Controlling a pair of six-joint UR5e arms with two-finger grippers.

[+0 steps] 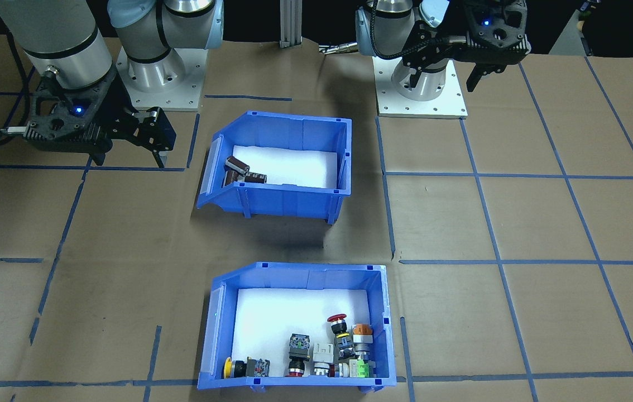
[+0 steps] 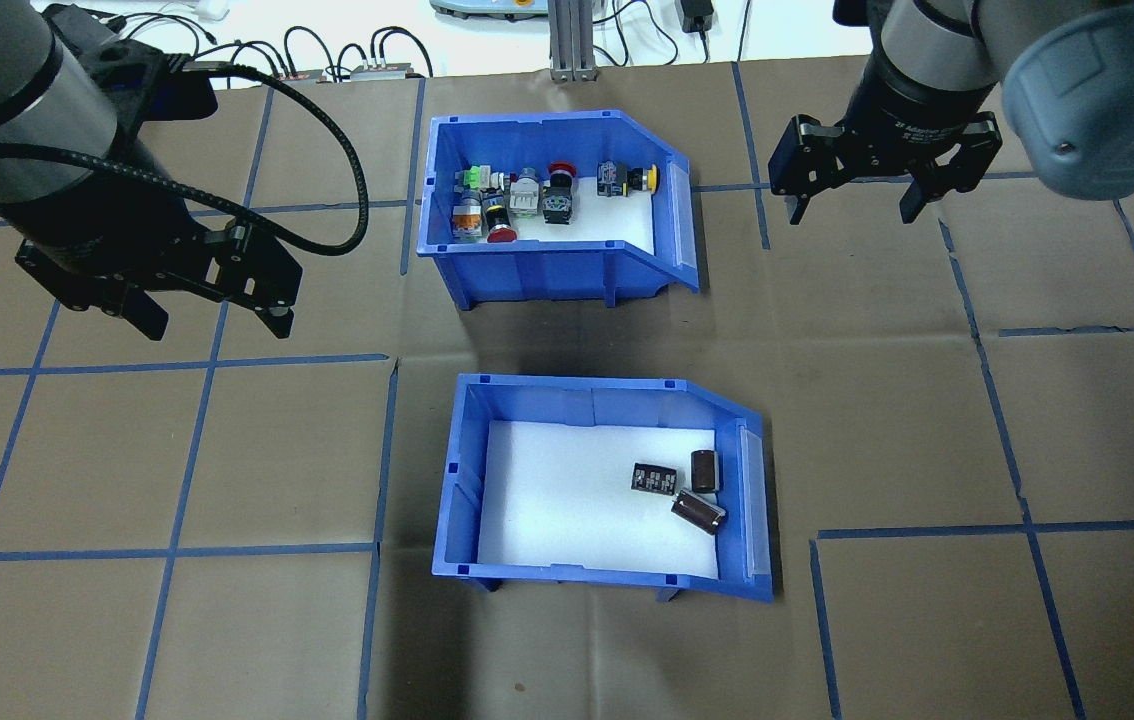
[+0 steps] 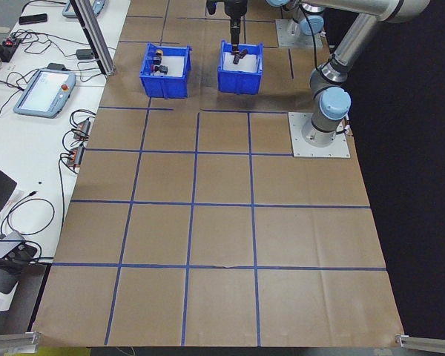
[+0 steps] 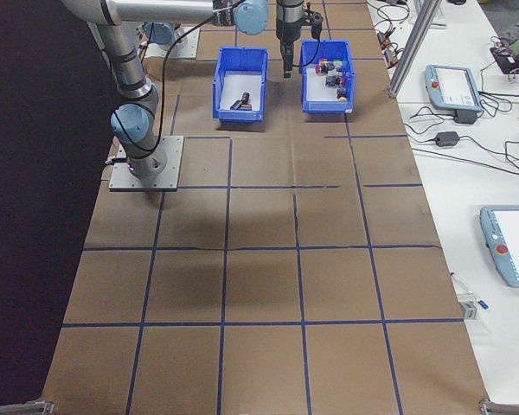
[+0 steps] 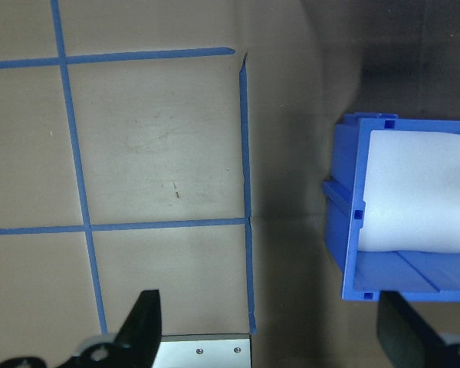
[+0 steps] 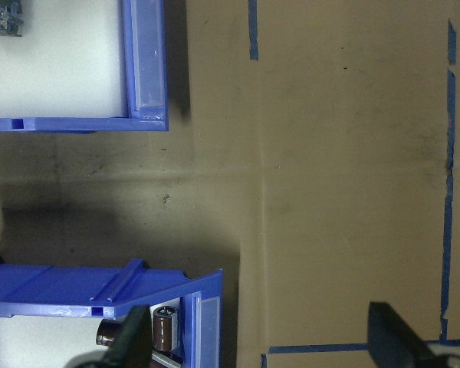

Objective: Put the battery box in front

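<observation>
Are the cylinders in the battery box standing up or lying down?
Lying down. The overhead view shows all three cylinders on their sides on the white foam, bunched at the sloped end of the battery box.

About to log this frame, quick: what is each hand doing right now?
Left hand: open, holding nothing, above the table left of the battery box.
Right hand: open, holding nothing.
</observation>
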